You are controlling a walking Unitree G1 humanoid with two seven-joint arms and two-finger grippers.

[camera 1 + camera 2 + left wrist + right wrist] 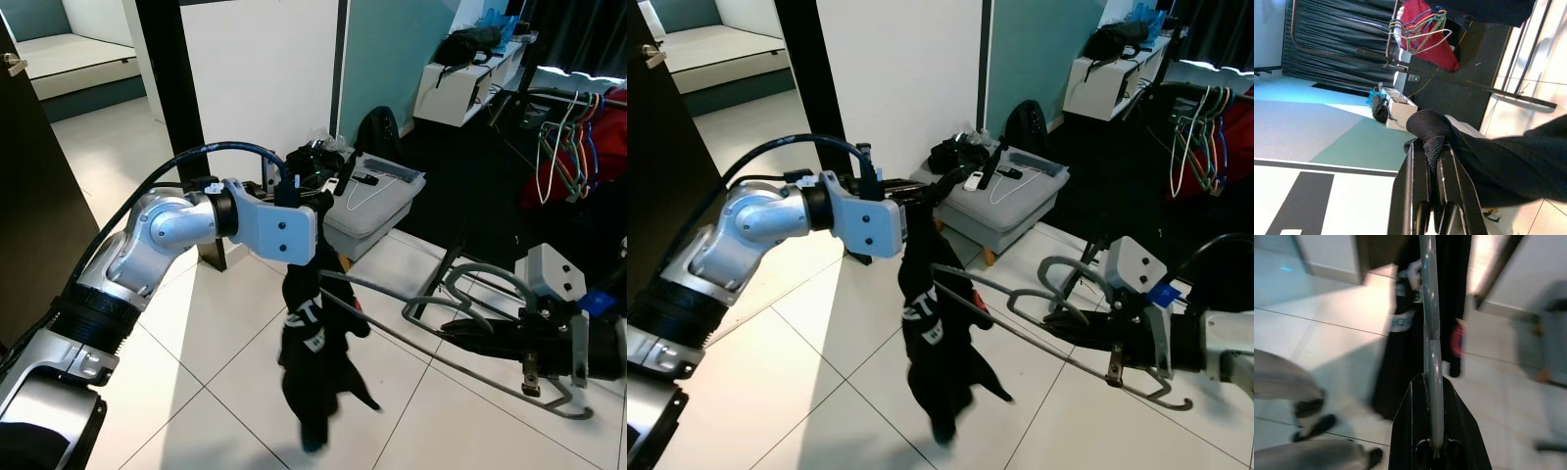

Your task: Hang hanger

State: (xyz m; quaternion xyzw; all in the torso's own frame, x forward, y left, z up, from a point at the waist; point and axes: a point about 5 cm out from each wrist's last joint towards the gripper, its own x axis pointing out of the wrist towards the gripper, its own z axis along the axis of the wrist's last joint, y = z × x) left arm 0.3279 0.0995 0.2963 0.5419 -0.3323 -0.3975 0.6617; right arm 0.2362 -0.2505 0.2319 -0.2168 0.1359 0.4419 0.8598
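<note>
Right gripper point(1114, 364) jaws clamped on grey hanger point(1019, 294), its end in front of black garment point(315, 343) above the floor. Left gripper point(1434, 147) jaws pinching cloth, possibly thinly: could slip. Far rack point(563, 98) unreached.

The floor point(225, 362) is laid with large pale glossy tiles with dark grout lines, a band of sunlight running across them. On it near the wall stands a low grey padded stool point(377, 211) on short wooden legs; a white cable and small dark devices lie on its top, and a black heap rests on top too, at the back. A black backpack point(377, 132) sits on the floor behind the stool. Farther right the floor turns dark, and the black metal feet of a clothes rack point(431, 294) rest on the tiles there.
</note>
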